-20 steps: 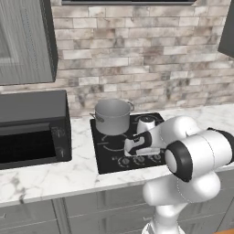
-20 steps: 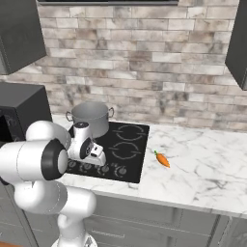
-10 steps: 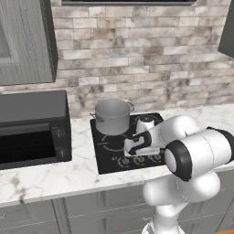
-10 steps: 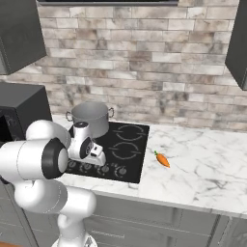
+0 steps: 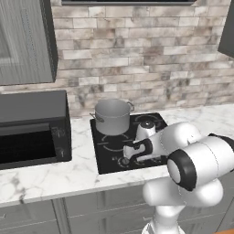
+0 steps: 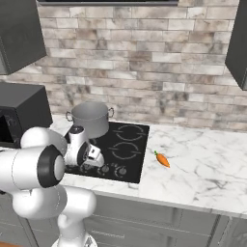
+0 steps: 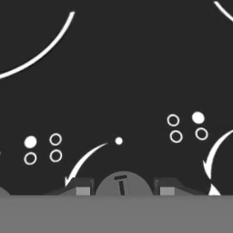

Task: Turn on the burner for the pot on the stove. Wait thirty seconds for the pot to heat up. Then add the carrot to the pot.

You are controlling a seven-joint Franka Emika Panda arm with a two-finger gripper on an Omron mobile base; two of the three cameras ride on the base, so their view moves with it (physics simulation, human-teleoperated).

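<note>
The grey pot [image 5: 112, 116] [image 6: 90, 118] stands on the back left ring of the black stove [image 5: 153, 122] [image 6: 130, 147]. On the marble counter right of the stove lies the orange carrot [image 6: 162, 159]. My gripper [image 5: 124, 158] [image 6: 99, 163] [image 7: 123, 190] points down at the knob row along the stove's front edge. In the hand view a round grey knob [image 7: 122, 183] sits between my two fingertips [image 7: 82, 188], its pointer aimed at the white dot above it. The gripper is open, with a thin gap on each side of the knob.
A black microwave [image 5: 32, 130] [image 6: 21, 111] stands on the counter left of the stove. Other knobs [image 6: 119, 170] run along the stove front. The marble counter [image 6: 207, 169] stretches right of the carrot. A brick wall and upper cabinets are behind.
My hand has sunk a little toward the knob row at the stove's front. Pot and carrot have stayed put.
</note>
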